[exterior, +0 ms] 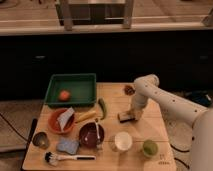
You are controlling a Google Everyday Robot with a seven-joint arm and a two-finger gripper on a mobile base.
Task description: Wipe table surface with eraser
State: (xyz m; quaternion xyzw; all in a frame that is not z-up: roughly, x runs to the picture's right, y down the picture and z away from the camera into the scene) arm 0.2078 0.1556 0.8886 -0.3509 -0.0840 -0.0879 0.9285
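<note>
The table surface (152, 127) is a light-brown wooden top with plank seams. The eraser (125, 118), a small block with a tan top and dark underside, lies flat on it right of centre. My gripper (132, 114) points down from the white arm (150, 87) and is shut on the eraser, holding it against the wood. A dark mark (161, 162) shows near the front right corner.
A green tray (71, 80) holding a red-orange fruit (64, 95) stands at the back left. Near the eraser are a green pepper (102, 107), a white cup (123, 141), a dark red bowl (92, 134) and a green cup (150, 147). An orange bowl (56, 120), blue sponge (67, 146) and brush (70, 158) sit at the front left.
</note>
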